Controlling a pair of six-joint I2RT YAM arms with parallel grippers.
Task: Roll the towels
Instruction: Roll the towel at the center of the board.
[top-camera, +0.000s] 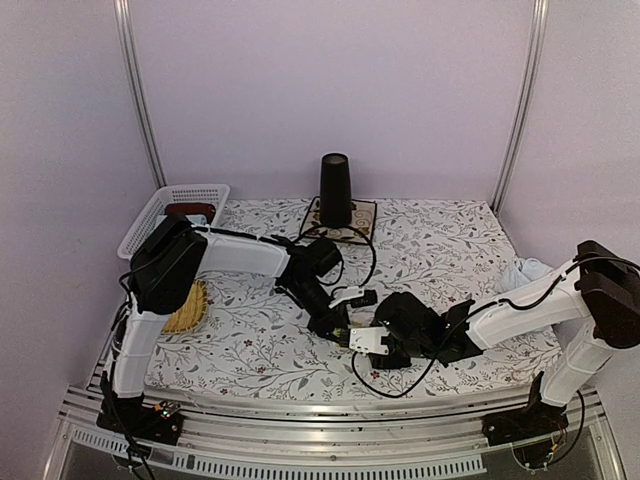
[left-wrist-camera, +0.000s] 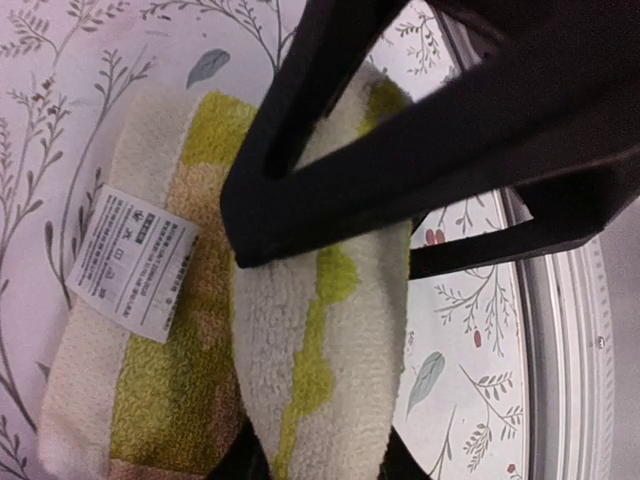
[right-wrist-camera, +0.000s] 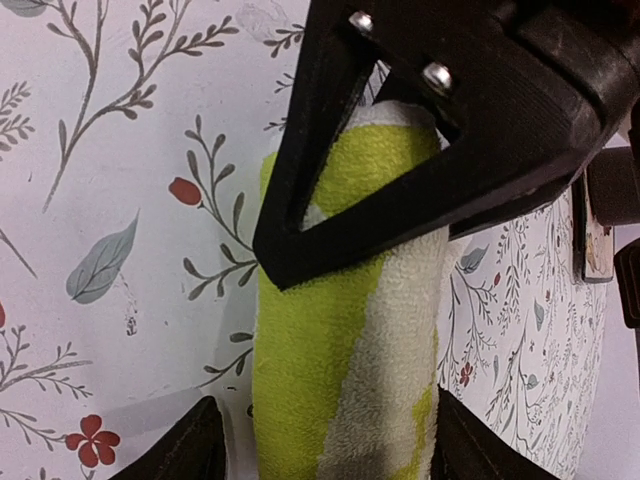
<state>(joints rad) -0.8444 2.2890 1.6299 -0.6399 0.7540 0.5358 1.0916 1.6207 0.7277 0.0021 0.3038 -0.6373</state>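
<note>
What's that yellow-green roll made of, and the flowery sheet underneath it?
The towel looks like soft terry cloth, matte: fuzzy looped pile, sewn-in care label. The flowered table cover looks smooth with a slight sheen, perhaps vinyl or coated fabric.

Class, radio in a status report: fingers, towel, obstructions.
Left fingers and right fingers straddle part-rolled green towel, grip unclear. Whitish towel bunched, far right. Nothing blocking.

Yellow-green towel (left-wrist-camera: 330, 340): fluffy matt terry cloth. Label (left-wrist-camera: 132, 262): smooth printed tag. Table (left-wrist-camera: 60, 120): smooth printed cover. Rail (left-wrist-camera: 570, 380): dull metal.
</note>
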